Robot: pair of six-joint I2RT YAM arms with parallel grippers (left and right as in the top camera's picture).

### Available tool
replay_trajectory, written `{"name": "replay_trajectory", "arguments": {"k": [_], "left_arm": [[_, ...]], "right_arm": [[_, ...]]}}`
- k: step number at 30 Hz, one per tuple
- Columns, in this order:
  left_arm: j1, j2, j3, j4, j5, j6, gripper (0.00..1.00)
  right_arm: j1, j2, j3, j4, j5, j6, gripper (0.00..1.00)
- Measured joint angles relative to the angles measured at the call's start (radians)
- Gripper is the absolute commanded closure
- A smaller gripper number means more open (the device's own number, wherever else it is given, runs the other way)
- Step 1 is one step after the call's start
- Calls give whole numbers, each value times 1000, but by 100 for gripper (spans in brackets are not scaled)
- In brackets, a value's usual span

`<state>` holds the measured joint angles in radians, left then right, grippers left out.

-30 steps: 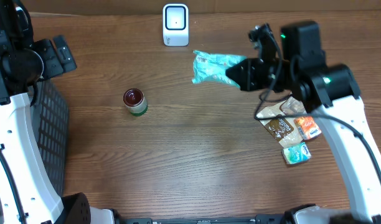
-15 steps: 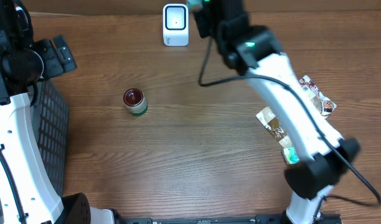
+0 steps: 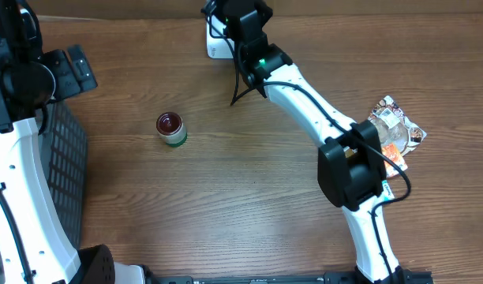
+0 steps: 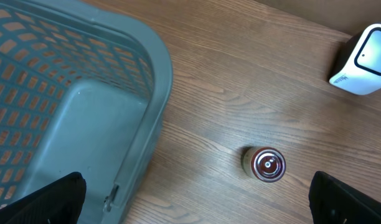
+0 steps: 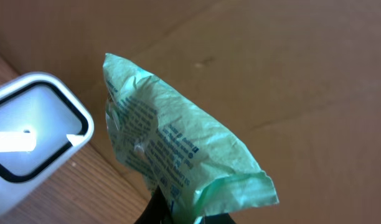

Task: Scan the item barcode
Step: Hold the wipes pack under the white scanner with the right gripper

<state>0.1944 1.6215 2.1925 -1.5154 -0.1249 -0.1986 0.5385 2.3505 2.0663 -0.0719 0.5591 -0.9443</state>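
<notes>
Green packet (image 5: 172,146) in right hand (image 5: 177,215); hand mostly hidden; scanner (image 5: 35,134) cropped

The green packet (image 5: 172,155) is crinkled plastic film, the scanner (image 5: 35,134) glossy white plastic, the table (image 3: 249,189) matt grained wood.

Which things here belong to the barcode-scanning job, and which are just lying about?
In the job:
green packet
white scanner
right pincer, holding the packet

Lying about:
red-lidded jar
plastic basket
snack packets
</notes>
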Motion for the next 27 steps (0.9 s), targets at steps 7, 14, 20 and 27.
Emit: {"name": "replay_trajectory", "arguments": {"k": [7, 14, 20, 27], "left_arm": [[0, 0, 0, 0, 0, 0, 1], [0, 0, 0, 0, 0, 0, 1], [0, 0, 0, 0, 0, 0, 0], [0, 0, 0, 0, 0, 0, 1]], "right_arm": [[0, 87, 0, 65, -1, -164, 96], [0, 107, 0, 84, 6, -208, 96], [0, 107, 0, 106, 45, -262, 96], [2, 107, 0, 164, 108, -425, 95]]}}
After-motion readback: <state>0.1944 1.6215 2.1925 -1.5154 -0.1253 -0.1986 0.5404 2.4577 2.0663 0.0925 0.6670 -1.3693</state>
